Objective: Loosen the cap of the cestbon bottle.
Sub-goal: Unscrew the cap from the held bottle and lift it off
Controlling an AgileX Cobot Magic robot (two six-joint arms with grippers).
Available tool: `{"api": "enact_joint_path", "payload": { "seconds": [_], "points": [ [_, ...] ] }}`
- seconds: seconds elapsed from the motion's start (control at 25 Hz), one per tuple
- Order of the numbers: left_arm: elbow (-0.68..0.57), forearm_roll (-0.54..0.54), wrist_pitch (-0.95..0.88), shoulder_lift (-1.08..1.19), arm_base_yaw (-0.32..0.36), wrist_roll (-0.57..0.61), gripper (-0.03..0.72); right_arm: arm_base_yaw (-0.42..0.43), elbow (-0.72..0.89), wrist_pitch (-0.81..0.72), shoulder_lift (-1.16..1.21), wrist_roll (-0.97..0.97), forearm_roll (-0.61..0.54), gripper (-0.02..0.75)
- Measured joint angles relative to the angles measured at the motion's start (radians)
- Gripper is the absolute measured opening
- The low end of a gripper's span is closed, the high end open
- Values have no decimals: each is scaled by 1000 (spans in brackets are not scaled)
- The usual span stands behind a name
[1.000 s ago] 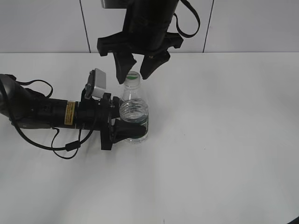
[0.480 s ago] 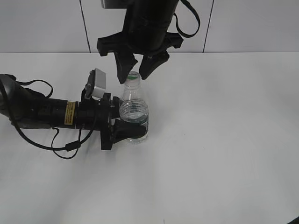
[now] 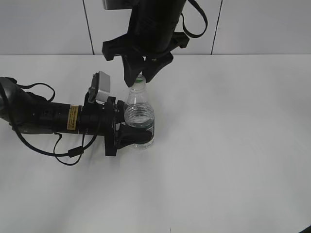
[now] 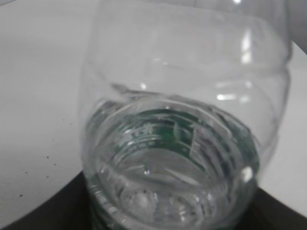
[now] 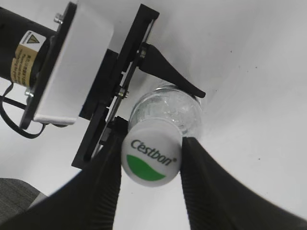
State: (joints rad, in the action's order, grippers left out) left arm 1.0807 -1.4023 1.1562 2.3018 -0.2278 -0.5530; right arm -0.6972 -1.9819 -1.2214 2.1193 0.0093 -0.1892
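The cestbon bottle (image 3: 139, 121) stands upright on the white table, clear with a dark green label band. My left gripper (image 3: 133, 136) is shut on its lower body from the left; the left wrist view is filled by the bottle (image 4: 182, 120). The white cap (image 5: 151, 155) with its green mark and "Cestbon" lettering sits on the bottle's neck. My right gripper (image 3: 140, 76) comes down from above and is shut on the cap (image 3: 139, 77), its two black fingers (image 5: 103, 187) pressed against both sides of it.
The left arm (image 3: 43, 116) lies along the table at the left with its white camera box (image 3: 101, 87) and a looping cable (image 3: 73, 153). A white wall stands behind the table.
My right gripper's fingers have closed from a spread stance beside the cap onto the cap. The left gripper and the bottle have not moved.
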Motion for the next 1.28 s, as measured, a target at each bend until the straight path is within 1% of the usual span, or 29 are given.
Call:
{"api": "enact_joint_path", "payload": {
  "seconds": [0.28, 0.52, 0.6, 0.84, 0.92, 1.04, 1.28],
  "points": [
    [0, 0, 0, 0, 0, 0, 415, 0, 0, 0, 0, -151, 0, 294],
    [0, 0, 0, 0, 0, 0, 415, 0, 0, 0, 0, -355, 13, 294],
    [0, 0, 0, 0, 0, 0, 415, -1, 0, 0, 0, -457, 14, 294],
    [0, 0, 0, 0, 0, 1, 415, -1, -1, 0, 0, -853, 15, 293],
    [0, 0, -1, 0, -1, 1, 415, -1, -1, 0, 0, -940, 15, 293],
    [0, 0, -1, 0, -1, 1, 415, -1, -1, 0, 0, -1010, 16, 293],
    [0, 0, -1, 0, -1, 1, 415, -1, -1, 0, 0, -1064, 18, 293]
  ]
}}
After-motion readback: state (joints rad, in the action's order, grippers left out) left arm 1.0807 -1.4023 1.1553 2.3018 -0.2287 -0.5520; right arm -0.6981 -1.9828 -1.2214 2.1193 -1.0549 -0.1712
